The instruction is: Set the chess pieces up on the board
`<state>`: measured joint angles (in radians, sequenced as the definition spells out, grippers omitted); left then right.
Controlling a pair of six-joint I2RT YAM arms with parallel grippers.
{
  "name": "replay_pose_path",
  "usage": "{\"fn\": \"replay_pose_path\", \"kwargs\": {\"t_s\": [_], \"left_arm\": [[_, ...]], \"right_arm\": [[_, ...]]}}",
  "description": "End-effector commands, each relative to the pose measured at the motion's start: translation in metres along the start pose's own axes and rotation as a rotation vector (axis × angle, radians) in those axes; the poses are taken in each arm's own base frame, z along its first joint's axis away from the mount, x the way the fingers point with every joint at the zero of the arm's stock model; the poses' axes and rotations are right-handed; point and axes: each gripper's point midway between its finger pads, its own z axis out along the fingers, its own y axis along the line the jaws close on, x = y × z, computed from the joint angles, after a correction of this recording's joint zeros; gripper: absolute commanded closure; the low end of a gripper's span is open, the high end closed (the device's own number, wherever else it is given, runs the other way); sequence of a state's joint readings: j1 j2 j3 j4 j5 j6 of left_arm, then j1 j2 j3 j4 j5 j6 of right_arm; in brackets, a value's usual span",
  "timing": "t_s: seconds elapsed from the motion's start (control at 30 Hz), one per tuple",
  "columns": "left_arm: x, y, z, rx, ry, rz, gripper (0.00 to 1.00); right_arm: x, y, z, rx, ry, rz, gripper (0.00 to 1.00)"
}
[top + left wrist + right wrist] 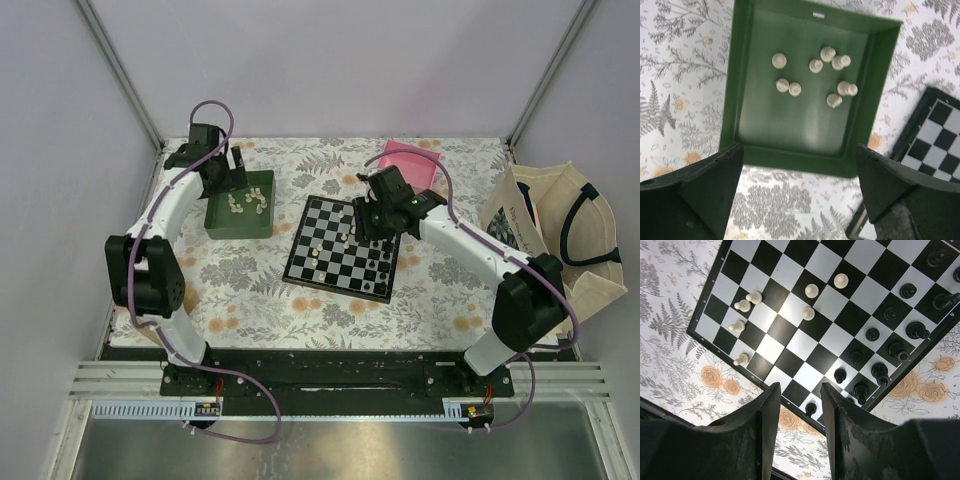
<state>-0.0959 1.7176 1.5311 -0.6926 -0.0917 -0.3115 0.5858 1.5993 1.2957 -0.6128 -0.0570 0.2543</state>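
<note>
Mid-tabletop lies the board [335,262], with black pieces [872,334] ranked along its edge on the right arm's side. A few white pieces [811,290] are scattered over its other half. Toward the tabletop's far left corner sits a green tray [790,157] with eight more white pieces [815,65] lying loose on its floor, some touching in pairs.

Above the tray's near wall, the left fingers [710,180] are spread wide with nothing between them. Over the board's right half, the right fingers [760,425] are narrowly parted and also hold nothing.

The pieces look tiny, light, rigid and smooth, so they will likely roll or skid if nudged and topple if set down off-square. A pinch across the waist, just under the head, seems the safest hold. In the tray, a lone piece away from the walls is the easier pick, since touching pairs may come up together or get knocked aside.
</note>
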Motion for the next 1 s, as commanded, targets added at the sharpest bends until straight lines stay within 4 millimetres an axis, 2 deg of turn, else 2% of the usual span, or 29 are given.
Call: {"fn": "replay_pose_path", "kwargs": {"t_s": [0.0,0.1,0.23,0.4,0.53,0.6,0.73,0.97], "left_arm": [[-0.035,-0.011,0.020,0.038,-0.052,0.012,0.09],[-0.035,-0.020,0.042,0.078,-0.012,0.076,0.13],[-0.041,-0.025,0.058,0.109,-0.014,0.165,0.14],[-0.038,-0.023,0.079,0.116,0.015,0.276,0.18],[-0.034,-0.018,0.094,0.103,0.026,0.349,0.33],[-0.028,-0.014,0.103,0.090,0.047,0.364,0.36],[-0.022,-0.016,0.113,0.109,0.062,0.372,0.41],[-0.015,-0.024,0.125,0.162,0.081,0.371,0.43]], "right_arm": [[-0.028,0.014,-0.028,-0.084,-0.100,-0.008,0.53],[-0.027,0.017,-0.029,-0.100,-0.103,-0.005,0.53],[-0.021,0.015,-0.029,-0.097,-0.098,-0.005,0.53],[-0.018,0.014,-0.031,-0.101,-0.099,-0.004,0.54],[-0.017,0.015,-0.033,-0.107,-0.104,-0.001,0.54],[-0.017,0.016,-0.034,-0.110,-0.108,0.000,0.54],[-0.017,0.016,-0.034,-0.114,-0.108,0.003,0.55],[-0.017,0.016,-0.033,-0.111,-0.105,0.001,0.55]]}}
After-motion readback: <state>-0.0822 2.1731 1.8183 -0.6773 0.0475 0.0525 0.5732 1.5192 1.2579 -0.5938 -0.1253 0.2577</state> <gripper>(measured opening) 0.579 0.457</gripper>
